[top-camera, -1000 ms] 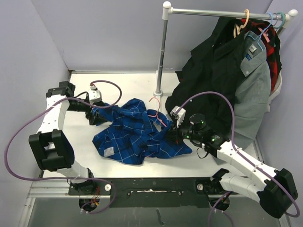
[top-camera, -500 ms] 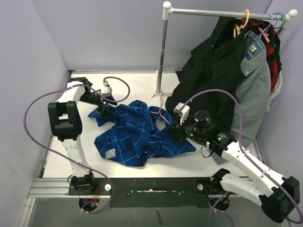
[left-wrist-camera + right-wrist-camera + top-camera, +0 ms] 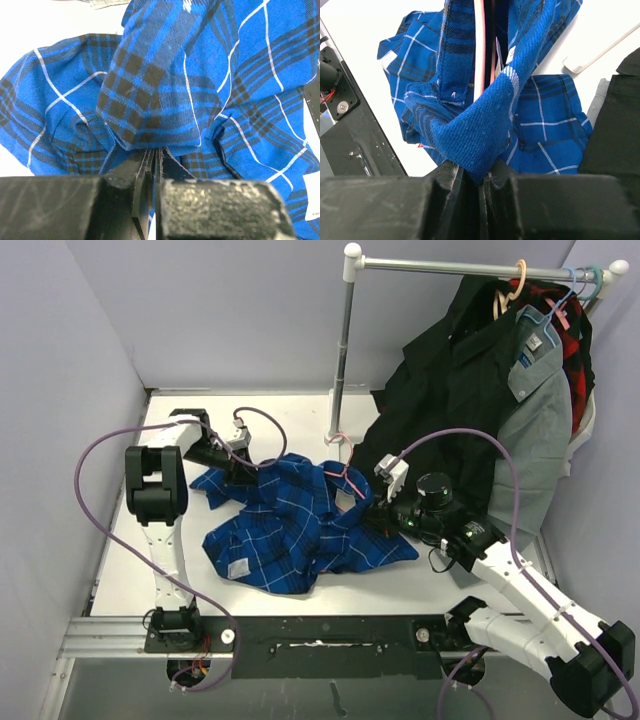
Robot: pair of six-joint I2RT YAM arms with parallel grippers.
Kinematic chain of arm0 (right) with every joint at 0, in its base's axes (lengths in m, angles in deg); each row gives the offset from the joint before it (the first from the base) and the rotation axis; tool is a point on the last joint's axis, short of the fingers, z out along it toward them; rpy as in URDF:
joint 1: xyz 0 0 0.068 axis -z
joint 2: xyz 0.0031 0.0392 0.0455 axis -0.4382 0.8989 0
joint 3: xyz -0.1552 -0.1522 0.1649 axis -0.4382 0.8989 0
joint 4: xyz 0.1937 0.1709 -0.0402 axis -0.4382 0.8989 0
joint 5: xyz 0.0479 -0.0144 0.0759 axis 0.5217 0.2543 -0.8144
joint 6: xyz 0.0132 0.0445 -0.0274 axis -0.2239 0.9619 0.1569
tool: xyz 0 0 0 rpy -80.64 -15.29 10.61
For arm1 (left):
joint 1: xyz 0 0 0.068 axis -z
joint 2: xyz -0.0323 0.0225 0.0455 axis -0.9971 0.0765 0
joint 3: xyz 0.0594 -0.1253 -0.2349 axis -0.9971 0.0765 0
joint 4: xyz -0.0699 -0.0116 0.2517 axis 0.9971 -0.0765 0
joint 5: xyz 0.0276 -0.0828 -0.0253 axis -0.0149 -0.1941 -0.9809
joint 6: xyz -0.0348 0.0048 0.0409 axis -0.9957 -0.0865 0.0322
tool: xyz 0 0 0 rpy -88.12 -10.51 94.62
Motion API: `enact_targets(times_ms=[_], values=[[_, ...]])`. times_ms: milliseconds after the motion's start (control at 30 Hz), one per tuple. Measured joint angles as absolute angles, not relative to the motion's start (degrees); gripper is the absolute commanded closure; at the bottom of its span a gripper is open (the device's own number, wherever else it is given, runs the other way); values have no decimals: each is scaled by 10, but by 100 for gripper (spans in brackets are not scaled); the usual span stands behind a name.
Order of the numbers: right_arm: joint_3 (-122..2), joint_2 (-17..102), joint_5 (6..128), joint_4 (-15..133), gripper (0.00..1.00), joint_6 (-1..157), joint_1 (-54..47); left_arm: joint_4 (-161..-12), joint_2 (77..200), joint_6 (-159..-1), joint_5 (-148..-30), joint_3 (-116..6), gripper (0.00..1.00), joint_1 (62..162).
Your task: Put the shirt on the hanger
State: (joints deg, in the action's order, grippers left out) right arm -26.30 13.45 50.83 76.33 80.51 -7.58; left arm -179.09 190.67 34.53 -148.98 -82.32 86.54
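The royal-blue plaid button-up shirt lies crumpled on the white worktop between both arms. The left gripper has its jaws pinched tight on the far-left fold. The right gripper clamps cloth and, seemingly, the thin pink wire hanger, which runs away from those jaws, hook pointing rearward.

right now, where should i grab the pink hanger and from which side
Probably the hanger by its hook, from above: the hook is raised and bare by the rack pole, while its lower wires run over the shirt to the right gripper.
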Motion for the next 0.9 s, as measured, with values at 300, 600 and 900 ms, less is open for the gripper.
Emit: enact_targets(times_ms=[300,600,900], values=[[-291,91,531,796,100,805,-64,-1809,1913,320,-1516,-912,100,804],[-351,78,574,891,100,802,-11,-1811,1911,266,-1521,-956,2,733],[-519,94,672,1003,100,759,-5,-1750,1823,-37,-1448,-995,2,766]])
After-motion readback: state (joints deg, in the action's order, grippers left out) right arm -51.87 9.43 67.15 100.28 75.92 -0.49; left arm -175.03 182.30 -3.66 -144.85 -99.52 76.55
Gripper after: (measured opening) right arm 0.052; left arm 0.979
